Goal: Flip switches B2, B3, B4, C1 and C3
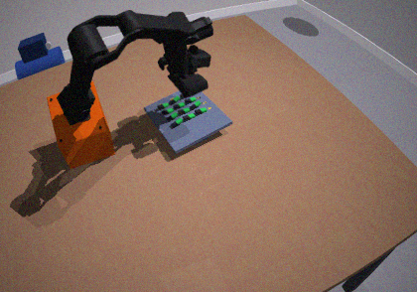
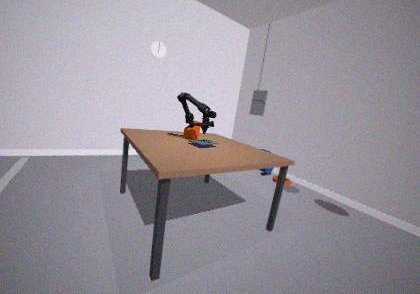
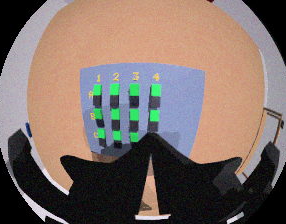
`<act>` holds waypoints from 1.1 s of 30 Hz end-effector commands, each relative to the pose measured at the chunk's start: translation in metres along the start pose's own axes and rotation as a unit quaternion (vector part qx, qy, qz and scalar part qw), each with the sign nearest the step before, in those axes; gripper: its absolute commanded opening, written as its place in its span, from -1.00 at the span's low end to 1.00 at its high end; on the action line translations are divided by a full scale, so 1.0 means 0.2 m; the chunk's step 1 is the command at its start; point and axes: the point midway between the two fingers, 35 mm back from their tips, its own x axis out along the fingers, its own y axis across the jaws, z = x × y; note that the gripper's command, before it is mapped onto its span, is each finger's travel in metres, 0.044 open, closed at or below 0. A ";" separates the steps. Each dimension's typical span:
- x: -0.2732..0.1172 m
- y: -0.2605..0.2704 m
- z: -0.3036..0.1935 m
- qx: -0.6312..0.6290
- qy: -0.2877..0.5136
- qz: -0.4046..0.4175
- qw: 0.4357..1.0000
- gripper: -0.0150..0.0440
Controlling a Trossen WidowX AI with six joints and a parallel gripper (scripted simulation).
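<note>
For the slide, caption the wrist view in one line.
Shut gripper poised above the near edge of the blue switch panel, its green-tipped switches in numbered columns ahead on the brown table.
</note>
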 end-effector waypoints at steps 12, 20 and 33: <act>-0.01 0.43 -0.30 -0.012 0.006 0.004 1.000 -0.49; 0.16 0.43 -0.31 -0.012 -0.007 0.003 1.000 -0.49; 0.21 0.43 -0.31 -0.012 -0.007 0.003 1.000 -0.49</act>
